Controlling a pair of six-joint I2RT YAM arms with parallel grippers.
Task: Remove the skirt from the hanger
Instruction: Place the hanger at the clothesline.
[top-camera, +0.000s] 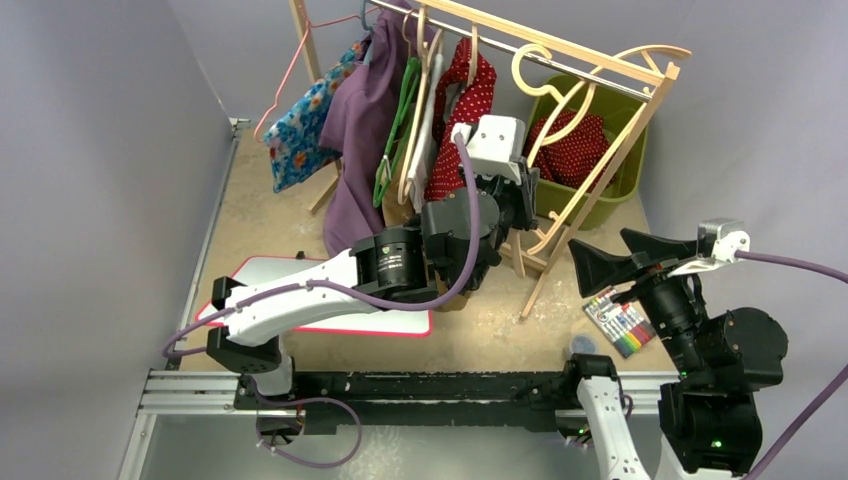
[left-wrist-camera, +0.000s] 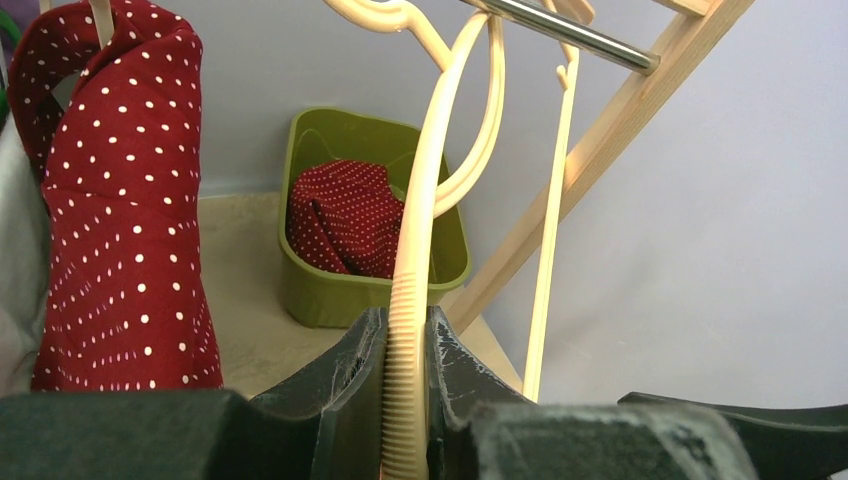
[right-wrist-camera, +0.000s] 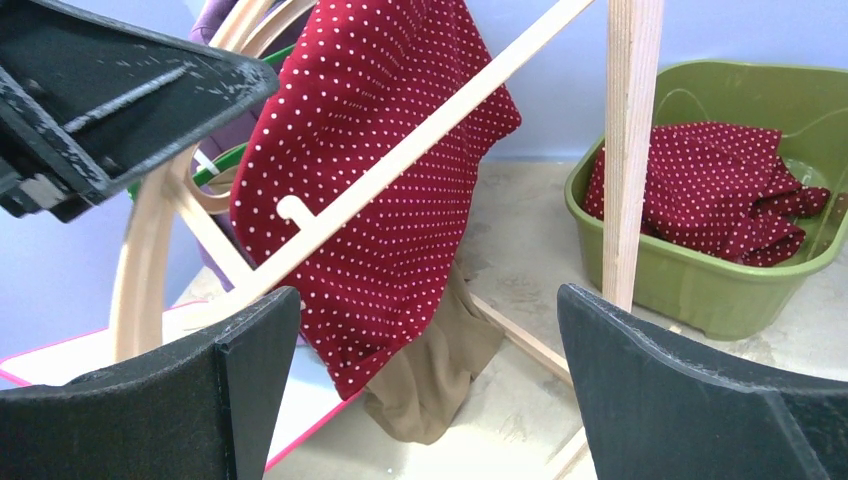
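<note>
Left gripper (left-wrist-camera: 405, 340) is clamped tight on a bare cream hanger (left-wrist-camera: 420, 230) hooked on the rail (left-wrist-camera: 570, 35). Right gripper (right-wrist-camera: 420, 315) stands wide and empty. The red dotted skirt (right-wrist-camera: 700, 180) lies crumpled in the green bin (right-wrist-camera: 700, 290). It looks soft, light and limp, and is best pinched at a raised fold.

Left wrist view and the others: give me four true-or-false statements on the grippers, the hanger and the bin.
1. The left gripper is shut on a cream hanger. True.
2. A red dotted skirt hangs from the rail. True.
3. The right gripper holds the skirt. False: it is open and holds nothing.
4. The bin is empty. False: a red dotted cloth lies in it.
</note>
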